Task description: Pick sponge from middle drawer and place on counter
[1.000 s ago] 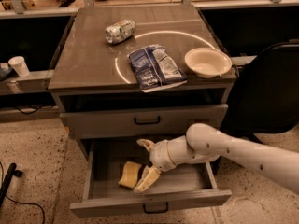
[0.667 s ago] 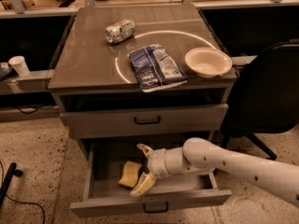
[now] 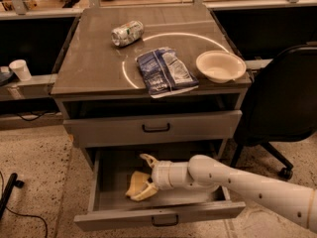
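The middle drawer (image 3: 198, 213) is pulled open at the bottom of the grey cabinet. The pale yellow sponge (image 3: 133, 180) lies on its floor, left of centre. My gripper (image 3: 144, 177) reaches into the drawer from the right, with its white arm running off to the lower right. Its fingers are spread, one (image 3: 147, 158) behind the sponge and one in front of it, with the sponge's right end between them. The counter (image 3: 94, 58) with its white circle line is the cabinet's top.
On the counter lie a crushed can (image 3: 127, 32), a blue chip bag (image 3: 165, 71) and a white bowl (image 3: 220, 66). The upper drawer (image 3: 153, 128) is closed. A black chair (image 3: 282, 98) stands right of the cabinet. A paper cup (image 3: 21, 69) sits on a ledge at the left.
My gripper has moved left and lower in the drawer, so its spread fingers now straddle the sponge's right end. The sponge has not moved.
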`<state>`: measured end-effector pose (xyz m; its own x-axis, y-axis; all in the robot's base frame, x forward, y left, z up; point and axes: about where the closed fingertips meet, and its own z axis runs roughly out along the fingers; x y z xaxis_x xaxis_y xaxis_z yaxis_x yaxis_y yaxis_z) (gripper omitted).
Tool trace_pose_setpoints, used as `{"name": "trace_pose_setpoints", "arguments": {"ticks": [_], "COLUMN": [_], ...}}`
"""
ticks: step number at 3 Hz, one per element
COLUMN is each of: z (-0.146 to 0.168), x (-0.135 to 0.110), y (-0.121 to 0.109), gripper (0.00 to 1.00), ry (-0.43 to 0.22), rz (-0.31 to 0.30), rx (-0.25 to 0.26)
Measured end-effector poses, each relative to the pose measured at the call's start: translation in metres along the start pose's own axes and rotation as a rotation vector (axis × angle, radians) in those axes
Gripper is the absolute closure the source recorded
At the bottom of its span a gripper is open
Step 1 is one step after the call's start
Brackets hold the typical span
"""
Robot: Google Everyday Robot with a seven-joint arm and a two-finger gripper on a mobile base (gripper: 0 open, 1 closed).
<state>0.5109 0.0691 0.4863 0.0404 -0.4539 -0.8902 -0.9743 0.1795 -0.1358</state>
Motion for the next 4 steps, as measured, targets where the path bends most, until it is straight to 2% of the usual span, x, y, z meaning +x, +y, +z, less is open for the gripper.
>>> {"name": "trace_pose_setpoints", "arguments": {"ticks": [1, 2, 4], "z": [0.017, 0.035, 0.069], "x": [0.009, 0.027, 0.067], "y": [-0.015, -0.019, -0.002], "gripper": [0.29, 0.17, 0.08], "ry": [-0.008, 0.016, 0.061], "rz": [0.009, 0.029, 0.029], "rx": [-0.012, -0.035, -0.111]}}
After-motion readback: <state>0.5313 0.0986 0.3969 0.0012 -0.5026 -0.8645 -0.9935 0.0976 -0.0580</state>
